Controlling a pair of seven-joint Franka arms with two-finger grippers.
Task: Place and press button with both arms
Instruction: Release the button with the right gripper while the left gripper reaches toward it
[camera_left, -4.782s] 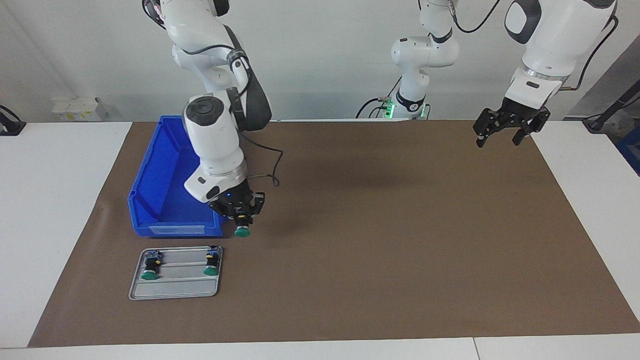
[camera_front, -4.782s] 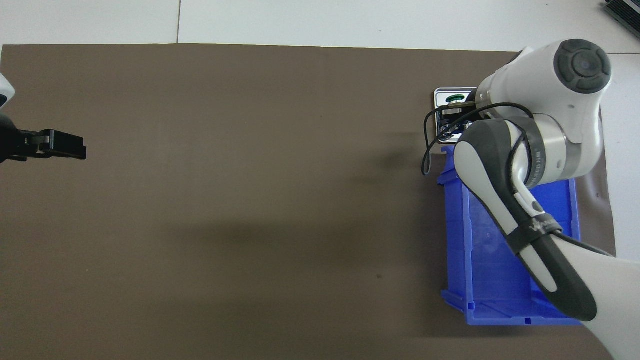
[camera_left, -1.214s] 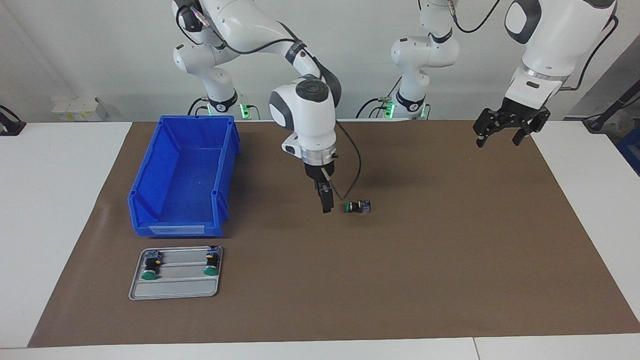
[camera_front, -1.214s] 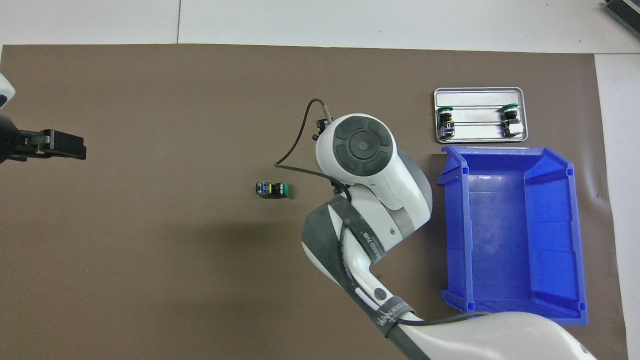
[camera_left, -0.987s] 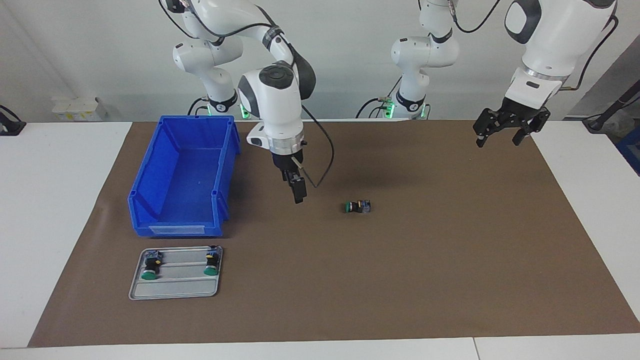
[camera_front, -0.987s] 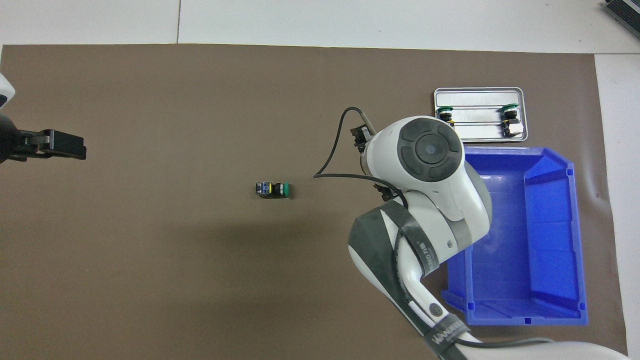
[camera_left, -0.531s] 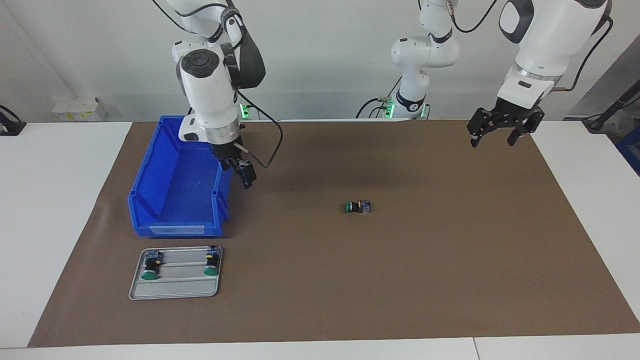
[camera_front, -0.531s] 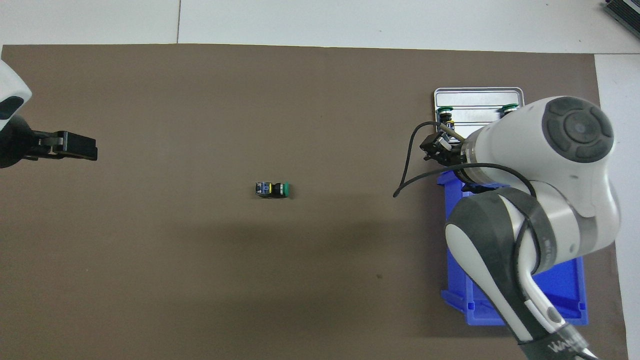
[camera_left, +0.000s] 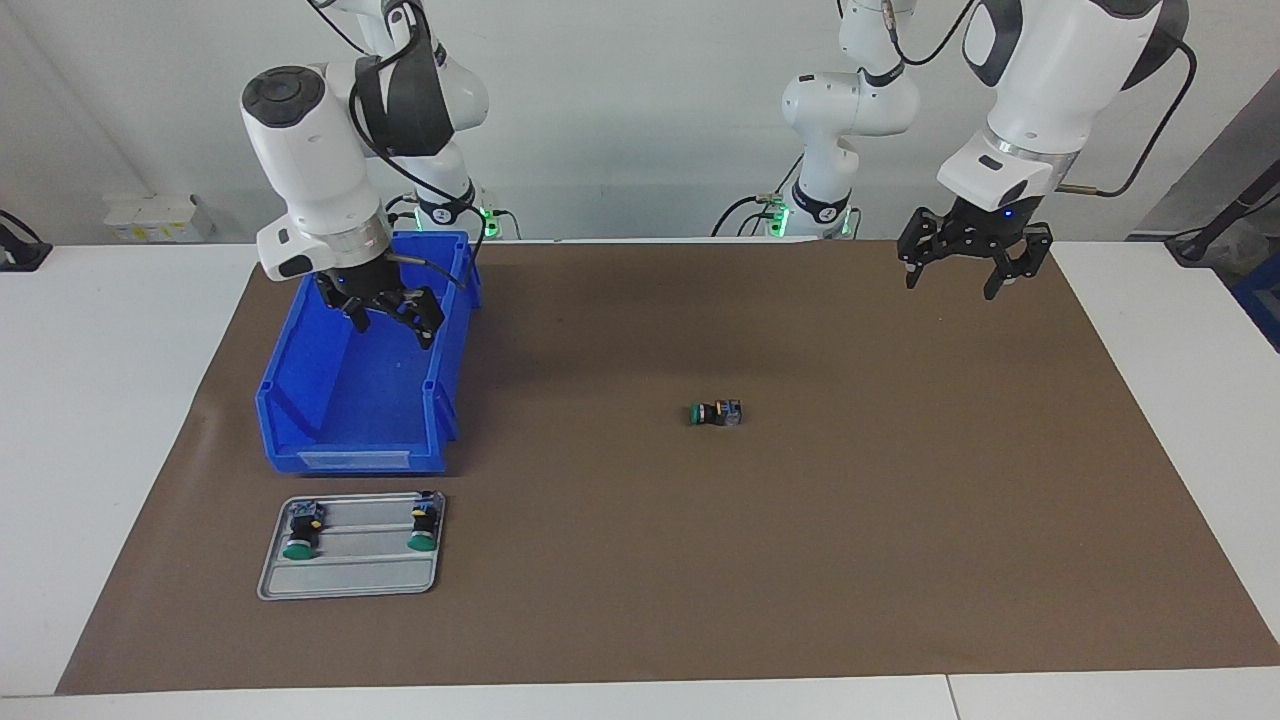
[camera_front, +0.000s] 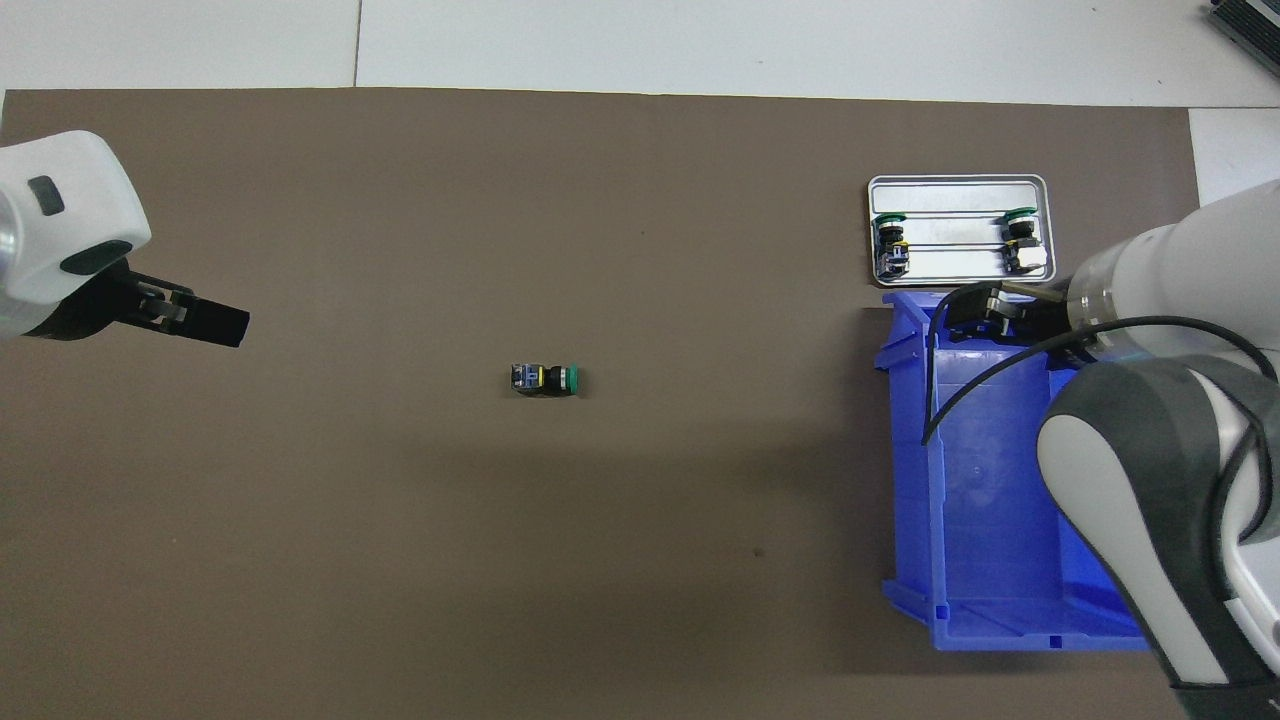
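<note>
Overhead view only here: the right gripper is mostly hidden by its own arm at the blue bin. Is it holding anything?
Observer: No. In the facing view the right gripper is open and empty, over the blue bin.
Operator: Touching the bin?
Observer: No, its fingers are clear of the walls. I cannot tell how deep it sits.
Operator: Left gripper shows side-on for me. Open?
Observer: Yes. The left gripper is open and empty, raised over the brown mat toward the left arm's end of the table, well apart from the button.
</note>
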